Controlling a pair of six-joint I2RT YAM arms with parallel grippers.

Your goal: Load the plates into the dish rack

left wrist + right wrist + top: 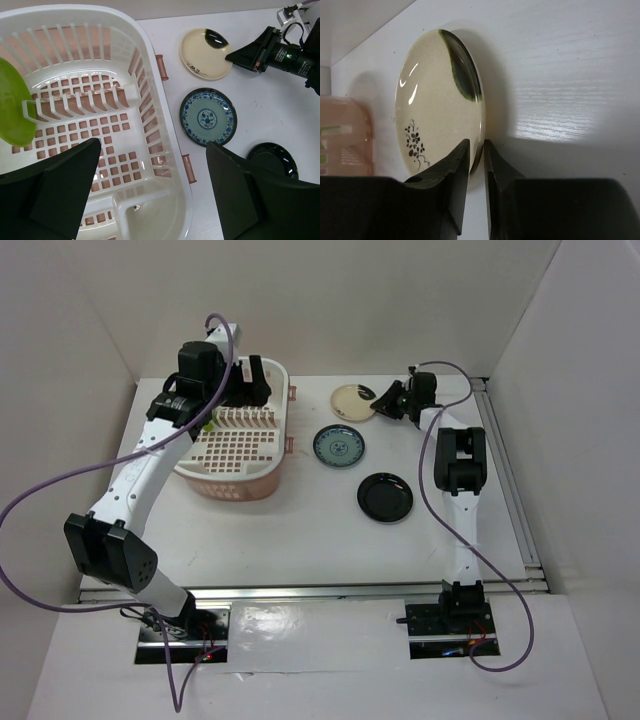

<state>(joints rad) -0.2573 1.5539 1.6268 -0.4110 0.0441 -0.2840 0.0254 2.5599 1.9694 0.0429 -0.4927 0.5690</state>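
The pale pink dish rack point(283, 430) stands at the back left. The lime green plate point(12, 107) stands on edge in its prongs at the left; a sliver of it shows in the top view point(207, 425). My left gripper point(152, 150) is open and empty above the rack point(165, 130). The cream plate point(352, 401), the blue-patterned plate point(339, 446) and the glossy black plate point(385, 497) lie on the table right of the rack. My right gripper point(476, 150) is shut on the right rim of the cream plate point(435, 100).
White walls enclose the table on the left, back and right. A metal rail point(510, 490) runs along the right edge. The rack's pink side handles point(161, 67) face the plates. The left arm's cable point(60, 490) loops over the left side.
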